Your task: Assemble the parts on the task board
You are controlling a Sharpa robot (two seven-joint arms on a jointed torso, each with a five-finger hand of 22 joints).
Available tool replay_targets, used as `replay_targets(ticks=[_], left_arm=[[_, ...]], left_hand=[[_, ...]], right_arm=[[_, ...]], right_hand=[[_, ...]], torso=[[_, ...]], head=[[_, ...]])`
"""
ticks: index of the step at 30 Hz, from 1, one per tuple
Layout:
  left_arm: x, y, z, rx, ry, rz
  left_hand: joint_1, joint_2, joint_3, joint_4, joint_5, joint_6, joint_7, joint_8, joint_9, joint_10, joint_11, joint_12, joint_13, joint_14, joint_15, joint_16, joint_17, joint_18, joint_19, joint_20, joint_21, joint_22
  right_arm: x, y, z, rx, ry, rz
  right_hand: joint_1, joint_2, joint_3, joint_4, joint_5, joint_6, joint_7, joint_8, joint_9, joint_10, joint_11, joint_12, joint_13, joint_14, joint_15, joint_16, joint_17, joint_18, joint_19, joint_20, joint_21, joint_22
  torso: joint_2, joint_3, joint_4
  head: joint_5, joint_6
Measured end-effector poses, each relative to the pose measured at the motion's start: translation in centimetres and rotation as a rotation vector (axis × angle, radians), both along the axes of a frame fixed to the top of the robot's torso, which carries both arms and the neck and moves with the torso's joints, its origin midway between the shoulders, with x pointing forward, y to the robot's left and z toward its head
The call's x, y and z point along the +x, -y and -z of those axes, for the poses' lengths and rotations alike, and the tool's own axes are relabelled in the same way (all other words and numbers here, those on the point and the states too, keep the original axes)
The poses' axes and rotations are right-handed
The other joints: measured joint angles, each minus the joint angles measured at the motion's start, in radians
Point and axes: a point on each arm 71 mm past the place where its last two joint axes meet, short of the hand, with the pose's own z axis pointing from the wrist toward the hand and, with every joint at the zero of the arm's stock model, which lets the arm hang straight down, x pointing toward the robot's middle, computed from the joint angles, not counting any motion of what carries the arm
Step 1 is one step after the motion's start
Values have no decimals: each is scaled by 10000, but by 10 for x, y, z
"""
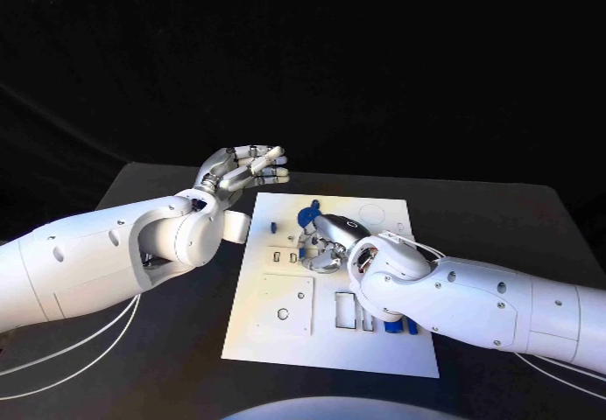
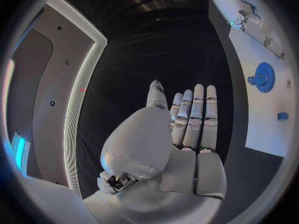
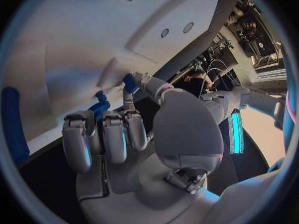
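Note:
The white task board (image 1: 285,337) lies in the middle of the black table. A blue gear (image 1: 309,213) stands on its far part. My right hand (image 1: 331,241) is held above the board just in front of the gear, fingers curled. In the right wrist view a small blue part (image 3: 129,82) sits pinched between the thumb and a fingertip, with another blue piece (image 3: 99,104) beside it. My left hand (image 1: 243,169) hovers off the board's far left corner, fingers apart and holding nothing. The left wrist view shows the gear (image 2: 264,77) and a small blue part (image 2: 282,116).
More blue parts (image 1: 399,325) lie at the board's near right, partly under my right forearm. A long blue part (image 3: 12,124) lies on the board near the right hand. Slots and round holes mark the board's near half. Bare black table (image 1: 165,367) surrounds the board.

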Motion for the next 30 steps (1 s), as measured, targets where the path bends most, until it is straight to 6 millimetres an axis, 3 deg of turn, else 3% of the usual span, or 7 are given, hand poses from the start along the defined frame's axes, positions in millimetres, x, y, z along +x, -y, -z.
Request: replay_targets(ticks=[16, 30], left_arm=[[0, 0, 0, -2, -8, 11], [0, 0, 0, 1, -17, 10]], left_hand=[[0, 0, -28, -28, 0, 0, 0, 0, -2, 0, 0, 0, 0, 0, 0, -42, 12, 0, 0, 0, 0, 1], [0, 0, -28, -28, 0, 0, 0, 0, 6, 0, 0, 0, 0, 0, 0, -41, 10, 0, 0, 0, 0, 1]], right_arm=[[1, 2, 4, -139, -77, 13], [1, 1, 4, -151, -104, -31]], right_hand=[[-248, -248, -84, 29, -91, -356, 158, -274, -128, -162, 90, -337, 8, 0, 0, 0, -2, 0, 0, 0, -132, -2], [-328, -328, -84, 29, -325, -675, 284, -483, -279, -233, 161, -389, 6, -1, 75, 0, -3, 0, 0, 0, -171, -4]], torso=[[0, -1, 1], [2, -3, 1]], head=[[27, -26], [49, -61]])
